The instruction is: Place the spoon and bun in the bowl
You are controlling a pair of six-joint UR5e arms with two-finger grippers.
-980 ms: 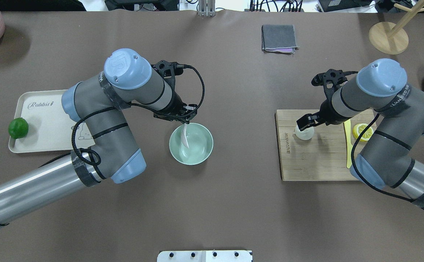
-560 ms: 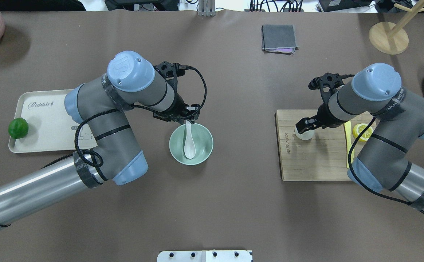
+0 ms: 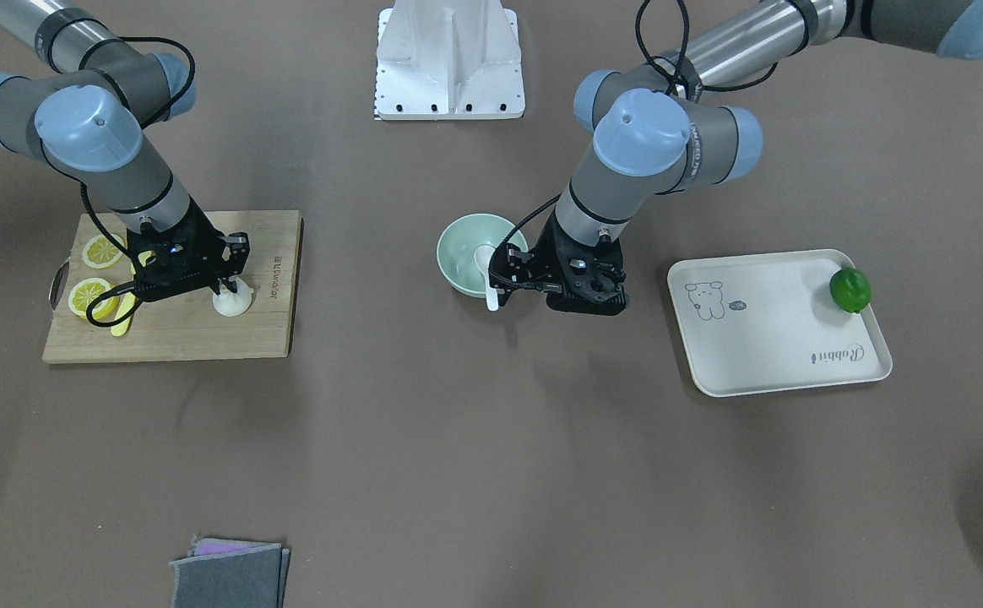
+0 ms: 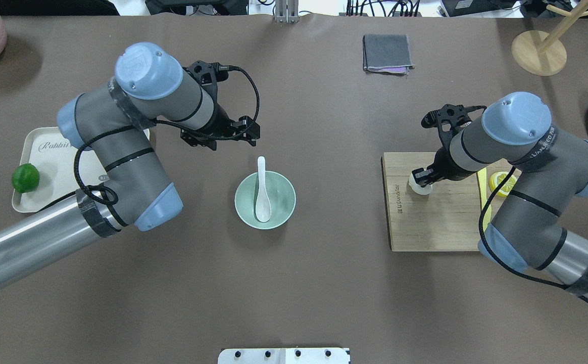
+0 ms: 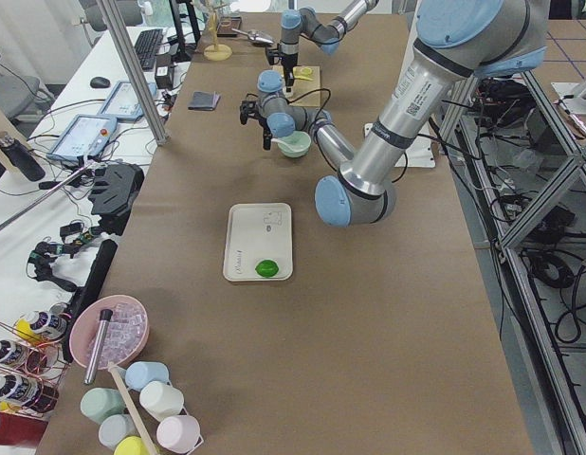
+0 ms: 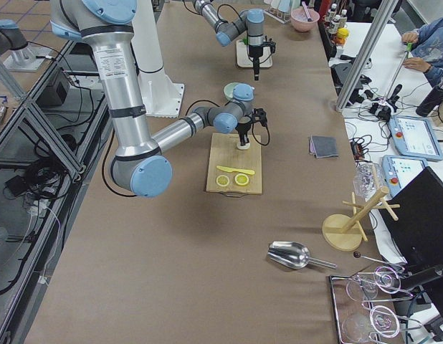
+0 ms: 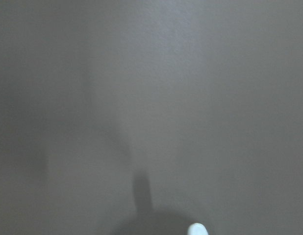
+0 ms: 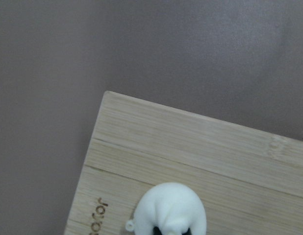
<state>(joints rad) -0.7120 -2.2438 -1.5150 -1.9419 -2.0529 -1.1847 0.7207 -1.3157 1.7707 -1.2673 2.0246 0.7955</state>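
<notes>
We are seeing one spoon (image 4: 262,194) lying in the one bowl (image 4: 285,208), its scoop inside and its handle leaning over the far rim. The left gripper (image 4: 221,137) is hovering just beyond, to the far left, fingers spread and empty. On the right, the right gripper (image 4: 421,177) is pinching the one bun (image 4: 420,189), which is sitting near the far left corner of the cutting board (image 4: 440,227), with two lemon slices (image 3: 90,295) lying further right.

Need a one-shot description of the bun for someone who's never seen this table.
Find the wooden cutting board on the robot's right side of the table. Near its edge facing the bowl, under the right gripper, sits the bun: small, round and white, unlike the yellow lemon slices and yellow knife at the opposite edge.
</notes>
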